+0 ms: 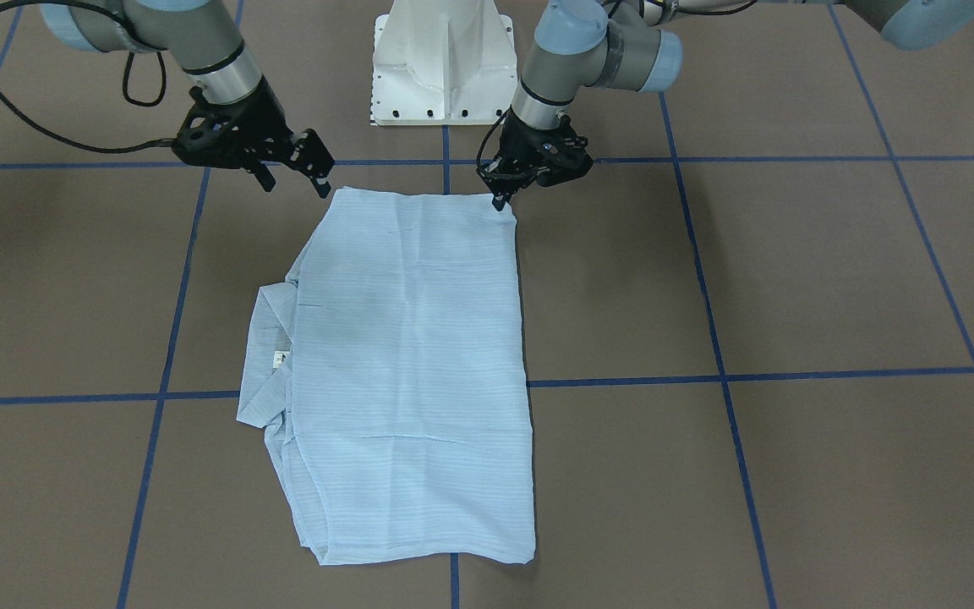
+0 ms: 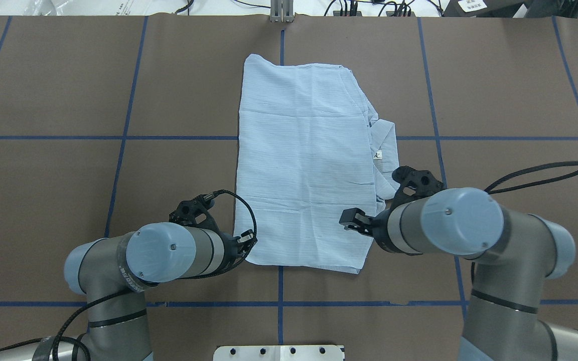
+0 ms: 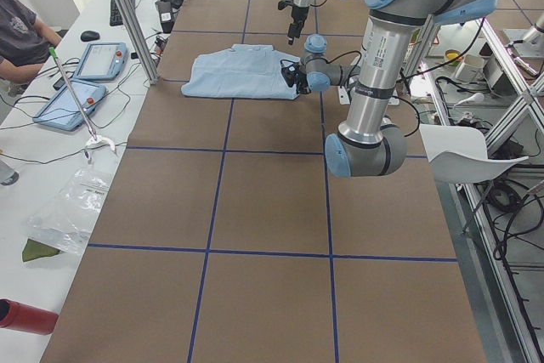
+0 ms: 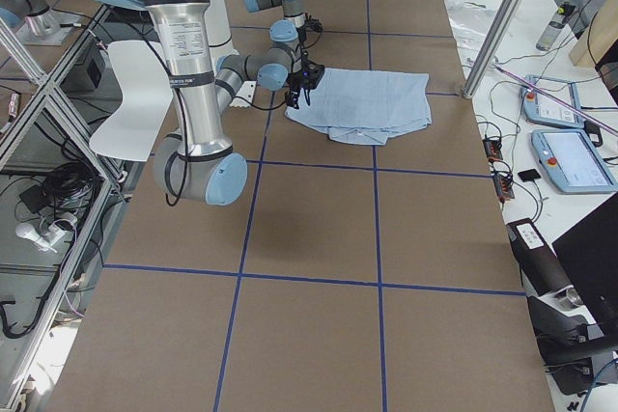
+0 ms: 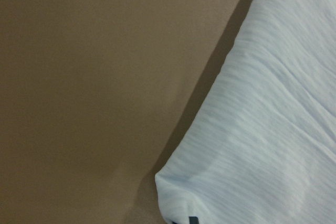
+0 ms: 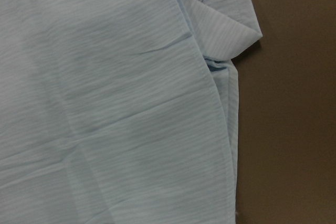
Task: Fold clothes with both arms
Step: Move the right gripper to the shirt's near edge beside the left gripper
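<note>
Claws first, at the edge nearest the robot. The left claw (image 1: 500, 200) is down at the near left corner of the shirt (image 2: 304, 165), its tips set close together right at the cloth. We cannot tell whether they pinch it or only touch it. The right claw (image 1: 296, 186) hangs just above the near right corner with its fingers apart, touching nothing. We judge that the two sit at the ends of the near hem so this edge can be lifted evenly and carried over the rest, since a hold on each corner keeps thin cloth from sagging or twisting.

Beyond them the shirt lies flat in the middle of the brown desk (image 2: 68, 175), folded into a narrow rectangle. Its long axis runs straight away from the robot. The collar (image 2: 385, 143), with a small white label (image 2: 378, 155), pokes out of the long side on the robot's right, about halfway along, so the neck points right rather than away. Farthest off, the short far edge lies near the desk's back rim.
</note>
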You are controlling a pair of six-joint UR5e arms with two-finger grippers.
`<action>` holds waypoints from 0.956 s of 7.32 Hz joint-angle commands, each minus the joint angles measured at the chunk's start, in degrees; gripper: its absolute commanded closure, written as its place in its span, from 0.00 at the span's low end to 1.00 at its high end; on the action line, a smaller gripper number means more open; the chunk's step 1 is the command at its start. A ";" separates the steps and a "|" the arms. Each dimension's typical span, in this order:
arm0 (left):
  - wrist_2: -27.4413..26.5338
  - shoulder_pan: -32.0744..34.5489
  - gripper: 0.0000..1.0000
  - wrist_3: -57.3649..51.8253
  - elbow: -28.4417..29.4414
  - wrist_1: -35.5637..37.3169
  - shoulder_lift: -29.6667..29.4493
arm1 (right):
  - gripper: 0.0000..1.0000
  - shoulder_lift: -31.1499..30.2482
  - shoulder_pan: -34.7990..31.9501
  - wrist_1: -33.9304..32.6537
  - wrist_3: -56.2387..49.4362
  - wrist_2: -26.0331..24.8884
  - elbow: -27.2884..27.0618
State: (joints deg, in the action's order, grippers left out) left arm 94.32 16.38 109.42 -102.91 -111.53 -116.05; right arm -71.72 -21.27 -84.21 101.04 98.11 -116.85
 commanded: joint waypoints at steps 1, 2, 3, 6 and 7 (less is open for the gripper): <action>0.08 0.15 1.00 0.00 -0.10 0.00 -0.05 | 0.00 5.80 2.45 -6.06 4.41 -0.73 4.59; 0.17 0.23 1.00 0.00 -0.10 0.00 -0.05 | 0.00 5.71 2.90 -5.01 4.68 -0.82 6.00; 0.17 0.15 1.00 0.00 -0.10 0.00 -0.05 | 0.00 5.36 3.16 -4.91 4.77 -0.82 6.63; 0.08 0.32 1.00 0.00 -0.19 0.00 -0.58 | 0.00 5.27 3.95 -4.82 4.78 -0.73 9.00; 0.08 0.32 1.00 0.00 -0.19 0.00 -0.58 | 0.00 5.27 4.04 -4.91 4.78 -0.73 9.27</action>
State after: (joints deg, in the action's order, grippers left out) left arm 94.43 16.66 109.42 -103.08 -111.53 -116.55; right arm -66.44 -17.41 -89.07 105.81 97.35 -108.15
